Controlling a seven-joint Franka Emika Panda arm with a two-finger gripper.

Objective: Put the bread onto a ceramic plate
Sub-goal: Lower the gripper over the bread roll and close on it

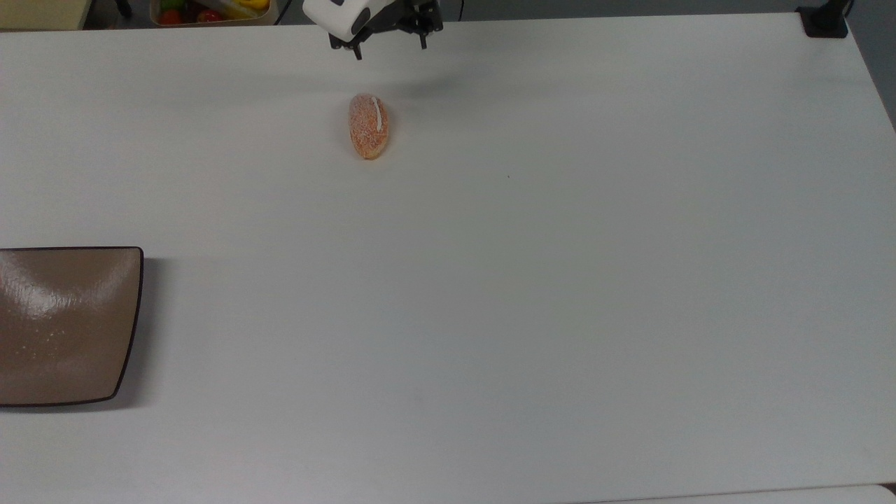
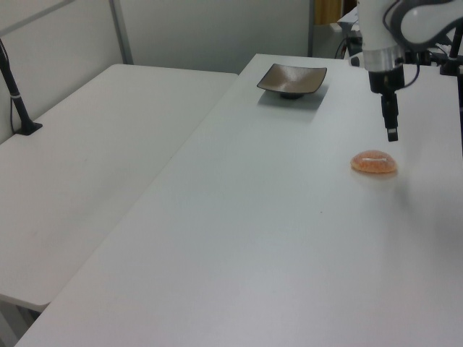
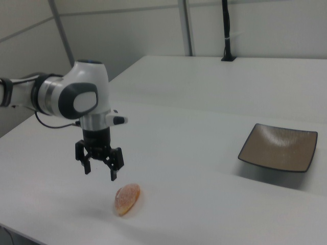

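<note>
Gripper (image 3: pixel 100 170) poised over bread (image 1: pixel 368 126), fingers (image 3: pixel 114 174) spread open and empty.

Ceramic plate (image 1: pixel 66 325) cut off by the top view's left border, sitting at that edge of the white table (image 1: pixel 532 280), well apart from the bread near the table's far edge. Arm's upper links cropped at the top view's top. Wrist pointing straight down in the right view, fingertips clear of the roll, just above it and slightly to the right view's left. Seen edge-on in the left view, so only one finger distinguishable.
</note>
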